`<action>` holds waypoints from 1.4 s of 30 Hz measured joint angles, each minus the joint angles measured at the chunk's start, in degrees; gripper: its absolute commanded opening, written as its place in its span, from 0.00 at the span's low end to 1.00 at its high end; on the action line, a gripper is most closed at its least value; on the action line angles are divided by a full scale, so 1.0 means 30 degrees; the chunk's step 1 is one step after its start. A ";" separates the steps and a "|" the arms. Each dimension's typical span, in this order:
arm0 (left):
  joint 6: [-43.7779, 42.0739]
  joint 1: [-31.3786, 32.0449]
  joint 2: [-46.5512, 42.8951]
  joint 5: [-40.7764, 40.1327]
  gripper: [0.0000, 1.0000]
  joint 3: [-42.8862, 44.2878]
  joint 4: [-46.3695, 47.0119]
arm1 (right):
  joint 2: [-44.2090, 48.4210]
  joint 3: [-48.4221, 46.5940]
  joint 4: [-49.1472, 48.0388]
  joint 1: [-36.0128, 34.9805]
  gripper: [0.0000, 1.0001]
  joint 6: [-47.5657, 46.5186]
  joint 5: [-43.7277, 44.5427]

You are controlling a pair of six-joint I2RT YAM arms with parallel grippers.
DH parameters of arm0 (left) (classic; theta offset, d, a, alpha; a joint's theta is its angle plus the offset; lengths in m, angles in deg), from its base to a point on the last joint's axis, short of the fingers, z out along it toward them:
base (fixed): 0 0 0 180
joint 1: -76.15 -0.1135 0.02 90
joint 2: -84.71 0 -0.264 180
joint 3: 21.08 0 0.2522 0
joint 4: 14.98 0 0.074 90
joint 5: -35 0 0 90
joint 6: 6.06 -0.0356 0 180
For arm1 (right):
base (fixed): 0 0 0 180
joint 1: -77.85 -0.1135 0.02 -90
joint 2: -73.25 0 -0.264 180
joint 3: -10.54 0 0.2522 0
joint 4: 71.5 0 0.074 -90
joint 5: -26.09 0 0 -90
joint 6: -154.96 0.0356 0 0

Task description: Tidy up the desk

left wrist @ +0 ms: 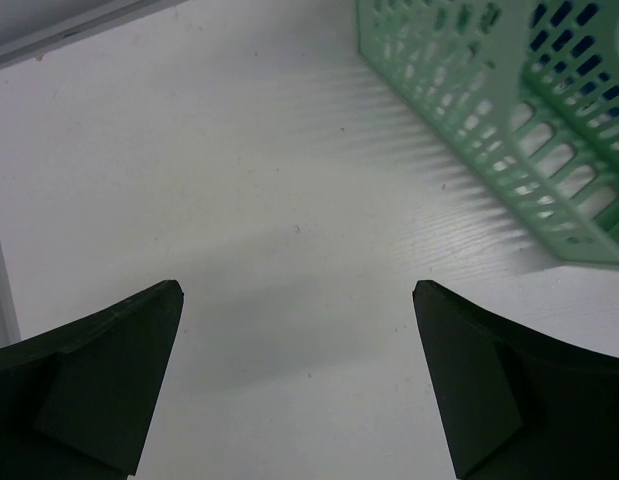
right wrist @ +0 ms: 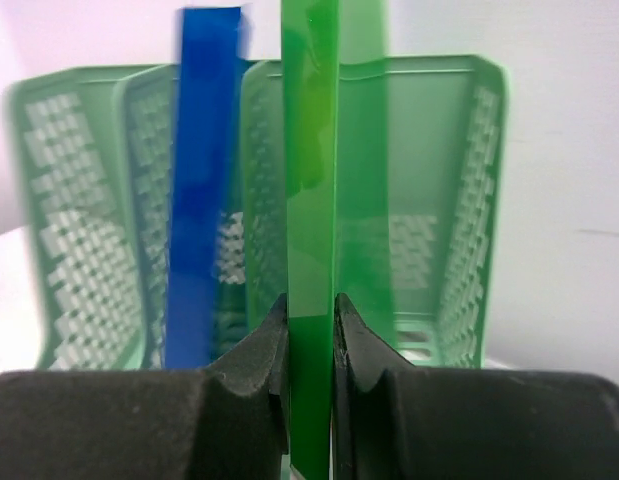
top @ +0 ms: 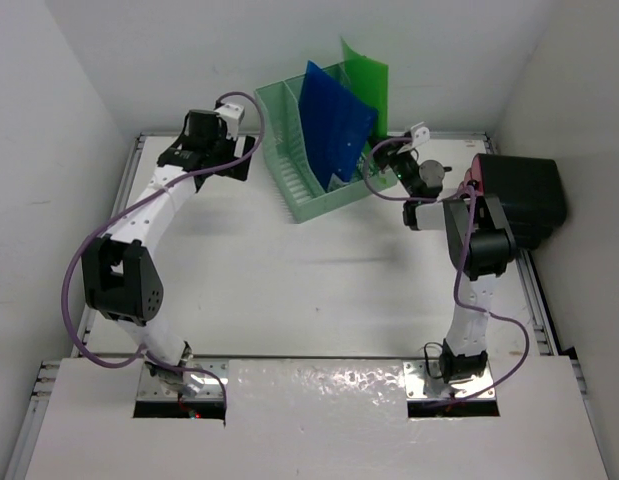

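While the left arm (top: 149, 220) carries no load, the left pincer (left wrist: 297, 300) is released, its jaws spread wide over a bare part of the table (left wrist: 239, 150). It hovers just beside the left wall of the file rack (left wrist: 489, 120). This position appears chosen to keep it out of the other arm's path while leaving it near enough to steady the rack.

The table is the large white surface beneath both arms. It carries every item listed below.

The mint-green slotted rack stands at the far centre of the table. Its slots hold sheets on edge, so that they take up little of the surface.

The blue folder (top: 334, 120) is seated in a middle slot of the rack and leans slightly.

The green folder (right wrist: 309, 150) stands to the right of the blue one. The right pincer (right wrist: 311, 320) is clenched on its near edge, one finger pressed flat against each face. The folder is held upright and edge-on to the wrist camera, probably so that it can pass into a slot beside the blue folder. Whether its lower edge is already seated cannot be told.

A black boxy item (top: 524, 195) sits at the right edge of the table, behind the right arm (top: 474, 260). Its kind cannot be told.

Count:
- Arms: two.
- Pincers: two, one released and one grasping.
- Racks: one.
- Folders: two, one blue and one green.
- Black items: one.
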 measured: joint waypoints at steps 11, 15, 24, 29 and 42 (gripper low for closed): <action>0.0022 -0.0597 0.0087 0.0415 1.00 0.0189 -0.0109 | 0.2135 0.2725 0.0350 -0.1851 0.00 0.1304 0.0503; 0.0124 -0.0780 0.0903 0.0379 0.99 0.0954 0.0168 | 0.2586 0.2827 0.1188 -0.1974 0.00 0.1086 0.1188; 0.0503 -0.0823 0.4262 0.0627 0.99 0.1916 0.0554 | 0.4240 0.3038 0.2703 -0.3053 0.00 -0.1639 0.3111; 0.0568 -0.0692 0.4911 0.0765 0.99 0.1916 0.0401 | 0.4437 0.3031 0.2441 -0.3432 0.00 -0.2761 0.4255; 0.0546 -0.0459 0.4947 0.1056 0.99 0.1974 0.0313 | 0.2106 0.1989 0.1596 -0.3468 0.00 -0.3818 0.3869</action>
